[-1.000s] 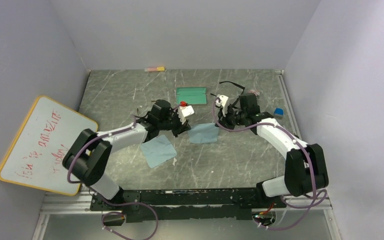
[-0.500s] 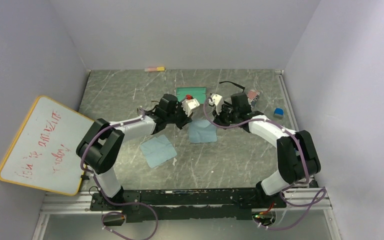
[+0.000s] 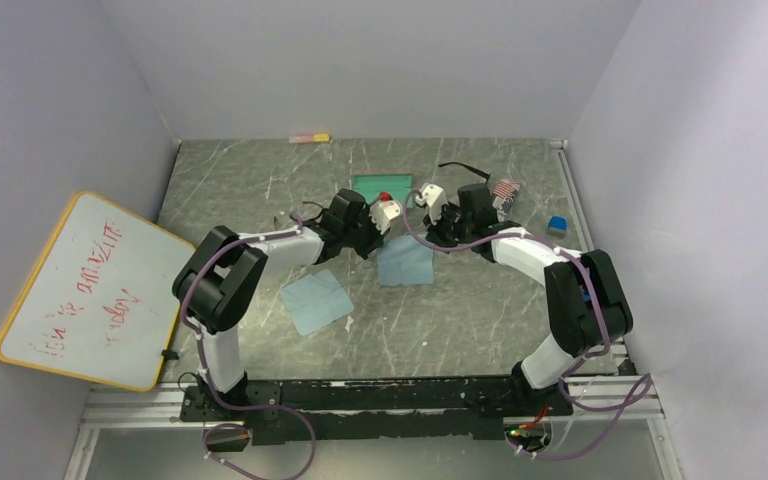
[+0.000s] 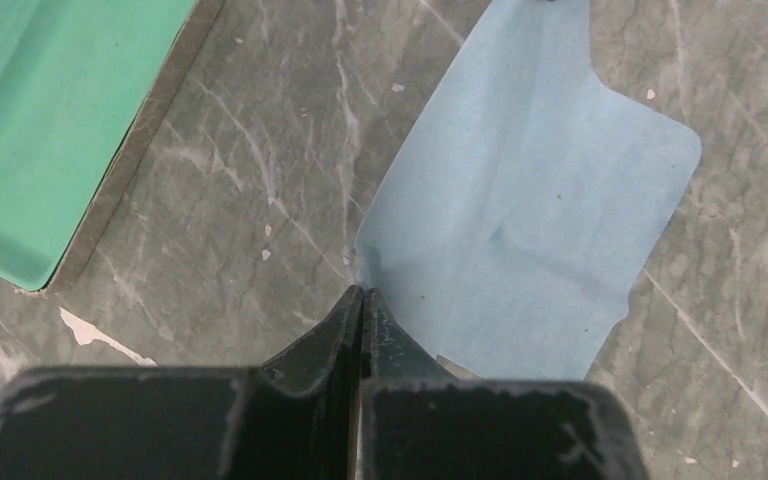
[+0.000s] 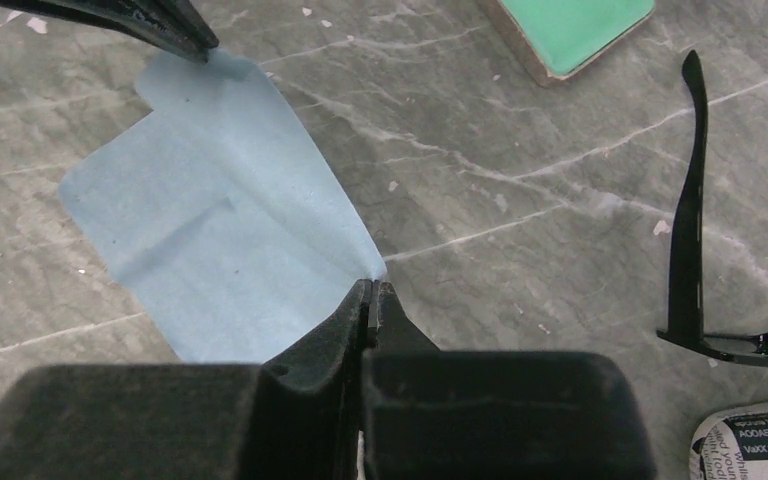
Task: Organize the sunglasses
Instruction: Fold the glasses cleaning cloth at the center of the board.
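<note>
The left gripper (image 4: 361, 300) and right gripper (image 5: 371, 295) each pinch a corner of one light-blue cloth (image 4: 530, 200) — fingers pressed together. The black sunglasses (image 5: 693, 200) lie on the table (image 5: 520, 120), apart from the right fingers — off to their right.

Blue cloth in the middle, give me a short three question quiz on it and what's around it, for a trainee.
1. True or false: the left end effector and the right end effector both stand open above the middle cloth.
2. The black sunglasses lie: A) on the middle cloth; B) on the bare table, apart from it; C) inside a case.
3. How many light-blue cloths show in the top view?
Key: 1 false, both are shut, each on a corner of the middle cloth. 2 B. 3 two: the middle cloth and a second cloth nearer the left arm's base.
</note>
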Motion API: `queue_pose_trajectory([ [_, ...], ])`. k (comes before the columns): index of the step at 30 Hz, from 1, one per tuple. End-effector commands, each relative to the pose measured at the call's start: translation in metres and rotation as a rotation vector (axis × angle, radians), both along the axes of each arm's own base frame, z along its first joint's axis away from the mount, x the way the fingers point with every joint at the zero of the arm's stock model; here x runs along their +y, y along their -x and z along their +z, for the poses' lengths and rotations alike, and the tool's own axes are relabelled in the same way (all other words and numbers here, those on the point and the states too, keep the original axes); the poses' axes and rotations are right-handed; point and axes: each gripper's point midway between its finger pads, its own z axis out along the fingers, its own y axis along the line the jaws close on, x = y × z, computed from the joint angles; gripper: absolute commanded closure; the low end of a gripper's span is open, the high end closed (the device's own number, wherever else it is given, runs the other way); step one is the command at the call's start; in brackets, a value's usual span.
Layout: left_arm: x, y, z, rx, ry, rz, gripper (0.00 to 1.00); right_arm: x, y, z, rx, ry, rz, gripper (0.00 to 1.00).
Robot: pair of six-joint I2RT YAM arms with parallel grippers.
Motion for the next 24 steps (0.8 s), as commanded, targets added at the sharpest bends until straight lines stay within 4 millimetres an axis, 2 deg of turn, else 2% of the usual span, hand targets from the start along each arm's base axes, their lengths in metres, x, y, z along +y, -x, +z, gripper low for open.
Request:
queue_pose_trajectory([
  [1,-0.005,-0.013,0.014,-0.048,0.004,0.021,0.95,0.007,-0.029,0.022,-0.091,-0.026,-0.028,1.0],
  [10,-0.003,-0.026,0.011,-0.091,-0.029,0.094,0.95,0.007,-0.039,0.012,-0.083,-0.014,-0.052,1.0],
  [24,-0.001,-0.04,0.001,-0.147,-0.105,0.184,0.95,0.009,-0.045,0.006,-0.112,0.028,-0.069,1.0],
])
